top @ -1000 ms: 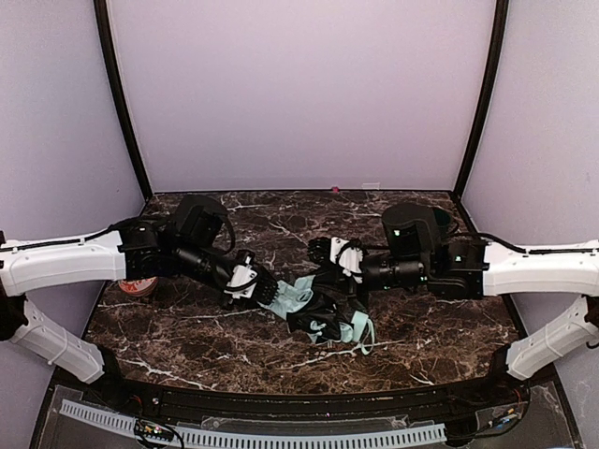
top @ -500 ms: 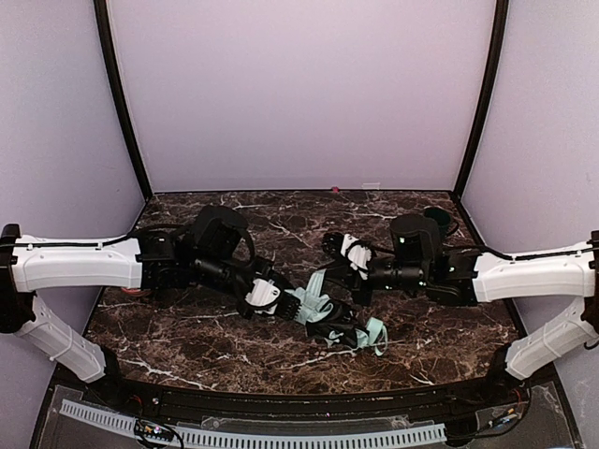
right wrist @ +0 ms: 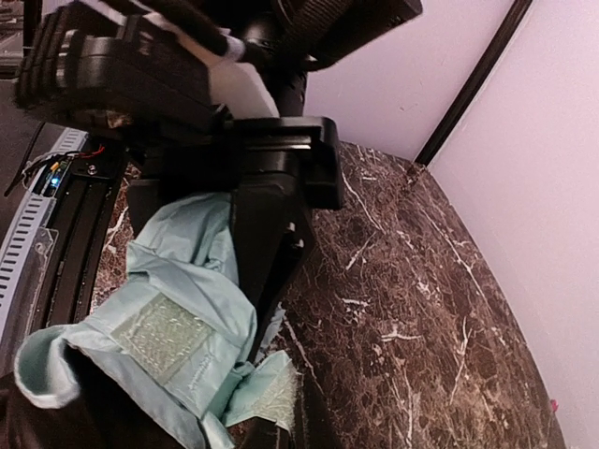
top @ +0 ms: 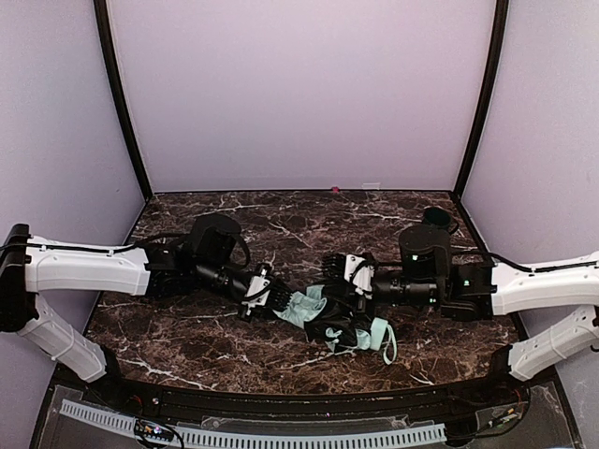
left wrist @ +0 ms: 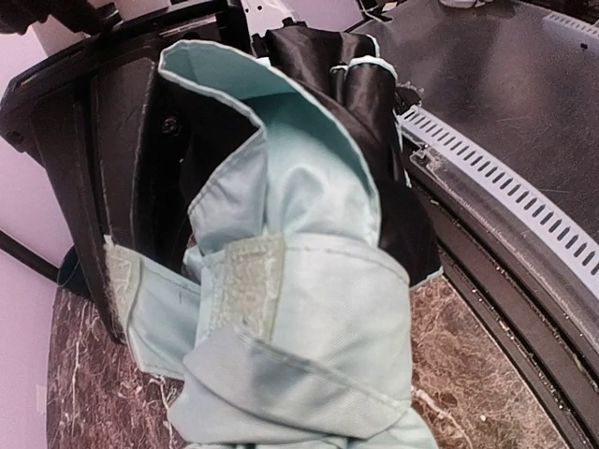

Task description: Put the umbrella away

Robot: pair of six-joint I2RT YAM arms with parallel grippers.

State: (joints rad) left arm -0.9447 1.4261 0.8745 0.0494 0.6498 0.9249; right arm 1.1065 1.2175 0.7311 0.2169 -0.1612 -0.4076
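The left pincer [top: 270,301] was clamped on the mint end of the umbrella [top: 323,311]. The umbrella lay low over the middle of the desk [top: 187,341], between the two arms. The right pincer [top: 335,279] was clenched tight with its tips down in the cloth. I could not tell if it had a fold in its bite.

The cloth was loose and bunched, not rolled up neat. If the left pincer only had cloth and nothing hard inside, the cloth could slide out and the bundle could flop open. If the two arms pulled apart, the folds could stretch or twist. On the right, the strap loop [top: 382,339] hung free off the bundle and could catch on a finger.

Seen up close from the left wrist, the mint cloth looked thin and woven, with neat stitched edges. It had a fuzzy sticky patch [left wrist: 245,282] shaped like a little strip. The black lining [left wrist: 374,103] looked smooth and a bit shiny. The desk looked hard and slick, dark brown stone with white cracks in it.
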